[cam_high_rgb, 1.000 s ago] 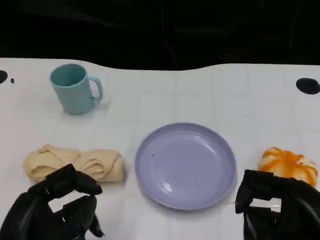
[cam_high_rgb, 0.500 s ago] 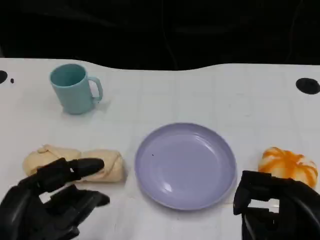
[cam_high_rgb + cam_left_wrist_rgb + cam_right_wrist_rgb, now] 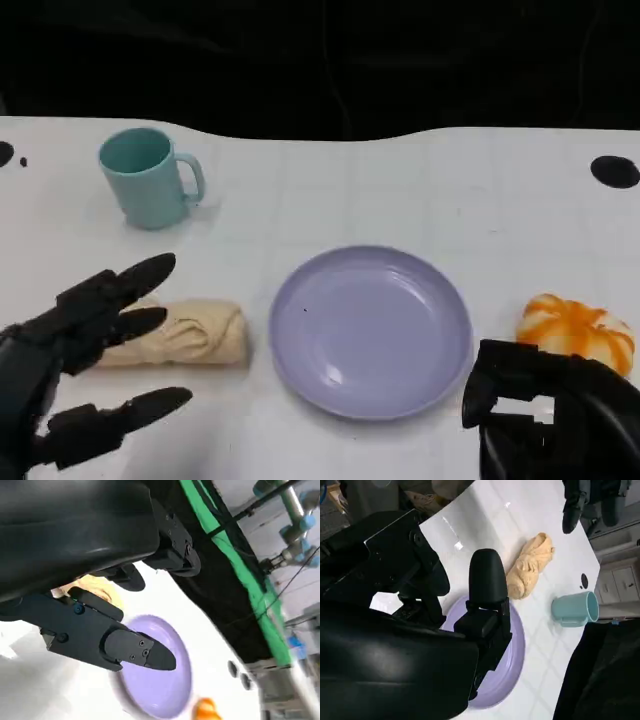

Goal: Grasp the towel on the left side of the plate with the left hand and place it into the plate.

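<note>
Reaching over towel, nothing held

Hovering above the towel's (image 3: 180,334) near end: left hand (image 3: 70,370), fingers (image 3: 130,278) splayed and released, hiding part of the cloth. Lying on white desk (image 3: 400,190) just left of lilac plate (image 3: 371,330); plate bare. Standing farther back, teal mug (image 3: 148,178); inside hard to make out. Cut off at lower right: right hand (image 3: 545,415), curled, grasping nothing. Beside it, orange-white object (image 3: 577,330), partly hidden. Seen from right wrist: towel's twisted folds (image 3: 530,565).

Left hand (image 3: 107,597) fingers spread above towel (image 3: 95,587), left of plate (image 3: 160,680).
</note>
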You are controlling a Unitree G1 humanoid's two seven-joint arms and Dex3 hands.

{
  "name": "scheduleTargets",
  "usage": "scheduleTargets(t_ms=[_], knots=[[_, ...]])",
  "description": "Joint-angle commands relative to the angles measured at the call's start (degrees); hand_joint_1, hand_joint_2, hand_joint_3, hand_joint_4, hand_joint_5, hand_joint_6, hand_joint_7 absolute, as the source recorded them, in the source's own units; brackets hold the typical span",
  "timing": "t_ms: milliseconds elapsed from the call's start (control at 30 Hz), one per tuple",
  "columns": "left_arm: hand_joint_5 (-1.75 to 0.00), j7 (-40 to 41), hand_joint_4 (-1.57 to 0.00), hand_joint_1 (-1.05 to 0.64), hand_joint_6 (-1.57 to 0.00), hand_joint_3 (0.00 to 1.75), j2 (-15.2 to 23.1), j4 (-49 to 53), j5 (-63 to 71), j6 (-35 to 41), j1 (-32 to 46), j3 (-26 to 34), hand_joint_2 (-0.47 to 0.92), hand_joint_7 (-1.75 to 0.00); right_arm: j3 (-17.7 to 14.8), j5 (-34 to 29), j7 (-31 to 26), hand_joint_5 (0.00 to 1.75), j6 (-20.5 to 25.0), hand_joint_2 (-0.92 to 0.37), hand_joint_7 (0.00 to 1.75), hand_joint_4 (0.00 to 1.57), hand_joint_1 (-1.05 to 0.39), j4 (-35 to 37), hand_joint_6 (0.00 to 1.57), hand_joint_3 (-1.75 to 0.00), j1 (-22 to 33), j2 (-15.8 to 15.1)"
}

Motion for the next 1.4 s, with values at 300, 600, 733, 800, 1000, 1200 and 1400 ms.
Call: scheduleTargets(t_ms=[300,600,733,800,1000,1200,1400], knots=[[-0.24,-1.24,-0.27,-0.65,-0.25,0.07,10.02,-0.3,30.57,4.56,-10.27,-7.81,0.92,0.0,-0.37,0.39,0.13,1.75,0.03,-0.47,1.62,0.81,0.05,-0.84,0.67,-1.46,0.27,-0.26],[-0.21,-7.68,-0.27,-0.64,-0.23,0.04,13.29,8.04,48.64,8.79,-20.23,-18.34,0.91,-0.01,0.3,0.29,-0.97,1.75,0.7,-0.47,1.62,0.81,0.05,-1.4,0.67,-1.46,0.16,0.57],[-0.18,-9.43,-0.29,-0.63,-0.24,0.02,12.67,13.37,51.83,9.9,-23.83,-21.49,0.91,-0.01,0.33,0.29,-1.05,1.75,0.79,-0.47,1.62,0.82,0.05,-1.6,0.67,-1.46,0.2,0.55],[-0.16,-10.58,-0.29,-0.64,-0.24,0.02,12.41,16.67,52.62,10.74,-25.96,-22.95,0.92,-0.01,0.35,0.22,-0.9,1.75,0.65,-0.47,1.62,0.82,0.05,-1.58,0.67,-1.46,0.28,0.39],[-0.14,-9.46,-0.33,-0.64,-0.27,0.01,10.83,26.45,53.19,10.63,-31.03,-26.58,0.91,-0.01,0.08,0.36,-0.29,1.75,0.28,-0.45,1.62,0.82,0.04,-1.51,0.67,-1.46,0.47,0.1],[-0.11,-7.19,-0.37,-0.6,-0.29,0.01,9.22,36.28,52.85,9.82,-35.09,-29.32,0.92,-0.01,-0.14,0.42,-0.16,1.75,0.3,-0.45,1.62,0.82,0.04,-1.7,0.67,-1.46,0.84,0.22],[-0.11,-2.42,-0.44,-0.58,-0.32,0.02,7.45,46.96,52.16,7.0,-38.42,-32.29,0.92,-0.02,-0.08,0.11,0.22,1.75,-0.3,-0.46,1.61,0.82,0.04,-1.62,0.68,-1.46,1.06,-0.11]])
